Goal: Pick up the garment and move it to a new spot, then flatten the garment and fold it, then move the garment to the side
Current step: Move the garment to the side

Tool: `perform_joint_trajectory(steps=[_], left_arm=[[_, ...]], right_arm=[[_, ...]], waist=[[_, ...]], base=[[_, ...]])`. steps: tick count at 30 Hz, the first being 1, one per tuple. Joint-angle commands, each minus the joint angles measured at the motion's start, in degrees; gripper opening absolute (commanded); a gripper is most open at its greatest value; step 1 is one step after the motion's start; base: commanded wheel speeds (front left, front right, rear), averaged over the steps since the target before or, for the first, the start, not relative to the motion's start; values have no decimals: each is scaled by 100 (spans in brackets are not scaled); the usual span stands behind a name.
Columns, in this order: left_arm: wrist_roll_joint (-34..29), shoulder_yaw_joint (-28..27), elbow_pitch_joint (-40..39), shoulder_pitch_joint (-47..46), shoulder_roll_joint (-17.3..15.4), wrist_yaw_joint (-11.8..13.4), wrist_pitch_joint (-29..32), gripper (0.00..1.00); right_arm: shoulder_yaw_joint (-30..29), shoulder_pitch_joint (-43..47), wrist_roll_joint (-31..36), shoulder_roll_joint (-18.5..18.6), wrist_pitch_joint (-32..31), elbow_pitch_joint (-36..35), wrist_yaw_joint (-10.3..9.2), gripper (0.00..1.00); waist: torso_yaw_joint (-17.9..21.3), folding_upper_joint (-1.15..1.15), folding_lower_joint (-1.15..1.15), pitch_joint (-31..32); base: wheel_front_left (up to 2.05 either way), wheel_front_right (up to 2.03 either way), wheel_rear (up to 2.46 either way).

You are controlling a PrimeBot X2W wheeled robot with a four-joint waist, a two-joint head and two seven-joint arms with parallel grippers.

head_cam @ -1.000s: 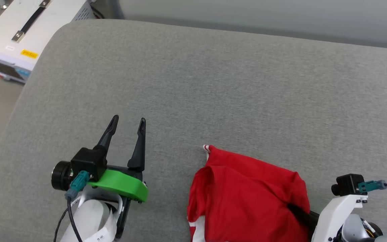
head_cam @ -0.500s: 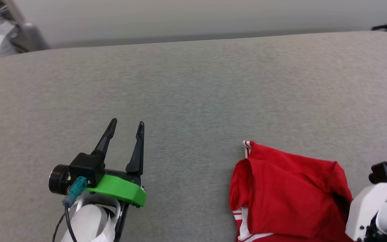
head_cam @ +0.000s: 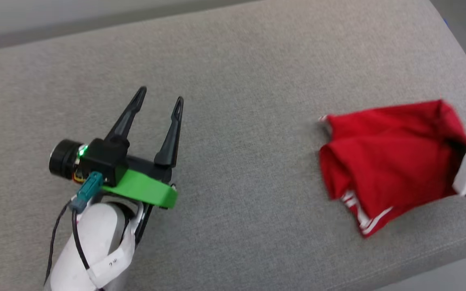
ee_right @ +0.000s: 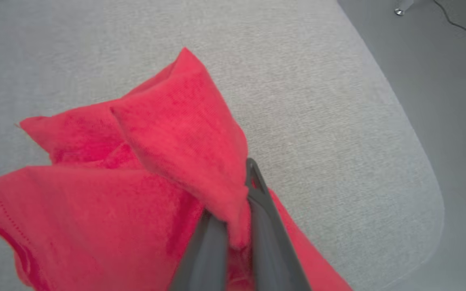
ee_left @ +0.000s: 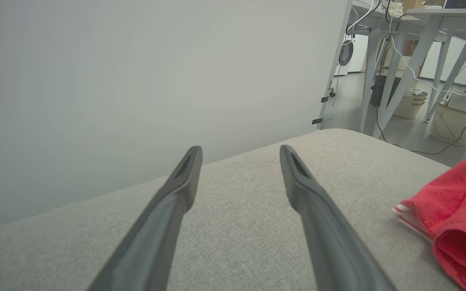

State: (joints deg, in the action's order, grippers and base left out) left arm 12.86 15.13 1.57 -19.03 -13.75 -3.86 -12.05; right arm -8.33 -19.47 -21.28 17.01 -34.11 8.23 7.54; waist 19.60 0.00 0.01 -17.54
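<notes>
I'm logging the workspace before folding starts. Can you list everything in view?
garment: one, red with white striped trim, bunched near the cushion's right end
cushion: one, grey fabric, beneath the garment
baskets: two, white, on the floor beyond the cushion
tables: at least two, pale, above the baskets
floor: grey, past the cushion's edge
left gripper: one, dark fingers, open and empty, over the cushion's left part
right gripper: one, dark fingers, shut on the garment

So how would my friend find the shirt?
Look at the big grey cushion, then its right end near the rounded corner. The garment is the crumpled shirt there, pinched in the right claw. It is the only bright red thing, with white stripes on one edge.
</notes>
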Motion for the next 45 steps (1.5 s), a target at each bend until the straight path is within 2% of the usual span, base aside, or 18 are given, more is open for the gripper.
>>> perform_joint_trajectory(steps=[1,10,18,21,22,23,24,25,31,38,39,45], left_arm=[[-47,44,-63,-198,-66,-58,16,100],[-120,241,-345,-852,-211,-185,138,100],[-200,427,-529,-1287,-243,-234,108,100],[-209,462,-556,-1391,-258,-244,89,100],[-209,472,-559,-1420,-259,-245,79,100],[-209,479,-553,-1438,-257,-246,71,100],[-209,488,-540,-1453,-255,-246,60,100],[-205,493,-527,-1461,-253,-246,50,100],[-143,492,-378,-1385,-226,-208,-48,100],[0,521,-46,-1035,-32,-115,-211,100],[59,522,97,-804,55,-70,-254,100],[205,322,250,-300,166,91,-289,100]], right_arm=[[-99,-259,110,109,121,186,-5,0],[-1082,-1691,1014,675,949,1440,-5,0],[-2183,-2362,1979,828,1506,2329,-5,0],[-2412,-2495,2182,825,1714,2621,-5,0],[-2474,-2535,2245,833,1825,2735,-5,10],[-2514,-2562,2295,841,1910,2831,-5,42],[-2582,-2601,2335,841,2017,2950,-5,78],[-2624,-2626,2390,849,2113,3028,-5,100],[-3034,-2746,2807,875,2787,3479,-5,100],[-3617,-2524,3086,919,3622,3716,-5,100],[-3713,-2278,3004,918,3947,3759,-5,100],[-3420,-1595,2290,734,4554,3717,-5,100]], waist=[[65,0,-1,-965],[-336,0,-1,-1791],[-606,0,-1,-2234],[-667,0,-1,-2303],[-688,0,-1,-2322],[-706,0,-1,-2328],[-726,0,-1,-2330],[-740,0,-1,-2326],[-804,0,-1,-2154],[-939,0,-1,-1494],[-1011,0,-1,-1127],[-1132,0,-1,-501]], base=[[0,0,0],[0,0,0],[0,0,0],[0,0,0],[0,0,0],[0,0,0],[0,0,0],[0,0,0],[0,0,0],[0,0,0],[0,0,0],[0,0,0]])
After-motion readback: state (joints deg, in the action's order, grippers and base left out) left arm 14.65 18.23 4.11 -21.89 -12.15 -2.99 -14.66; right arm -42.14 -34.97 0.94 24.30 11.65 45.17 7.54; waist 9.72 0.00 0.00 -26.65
